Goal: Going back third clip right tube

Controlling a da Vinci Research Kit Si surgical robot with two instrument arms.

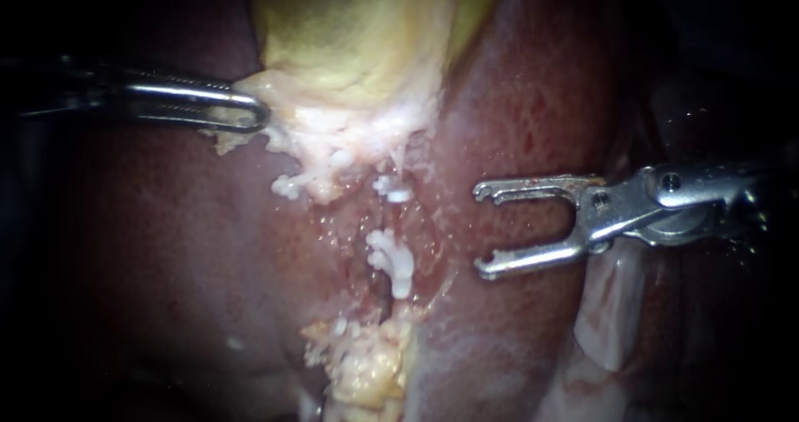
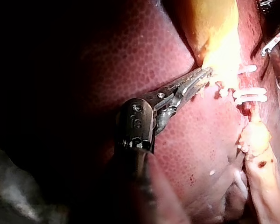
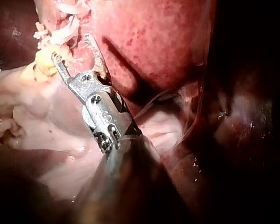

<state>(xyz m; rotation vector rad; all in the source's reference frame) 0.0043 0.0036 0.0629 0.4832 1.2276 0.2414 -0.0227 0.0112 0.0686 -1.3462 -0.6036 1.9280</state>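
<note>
So, the left tool (image 1: 241, 110) is seen coming in from the left, with its jaws clamped on the pale lower edge of the gallbladder (image 1: 358, 31), which lies against the liver (image 1: 166, 247). The right tool (image 1: 481, 229) is held over the liver just to the right of the raw groove. Its jaws are spread wide and nothing is gripped between them (the gap is plain in the right wrist view too). The tube (image 1: 384, 222) is found in the middle of that groove, running up and down, apart from the right tool's tips. An upper clip (image 1: 394, 192) is seated across it near the top, and the lower clips (image 1: 391, 260) are bunched tight further down. How many are in that bunch can't really be made out, probably two. A lump of yellow fat (image 1: 366, 364) is seen below the tube's lower end. In the right wrist view the open jaws are pointed towards the clips without touching them.
</note>
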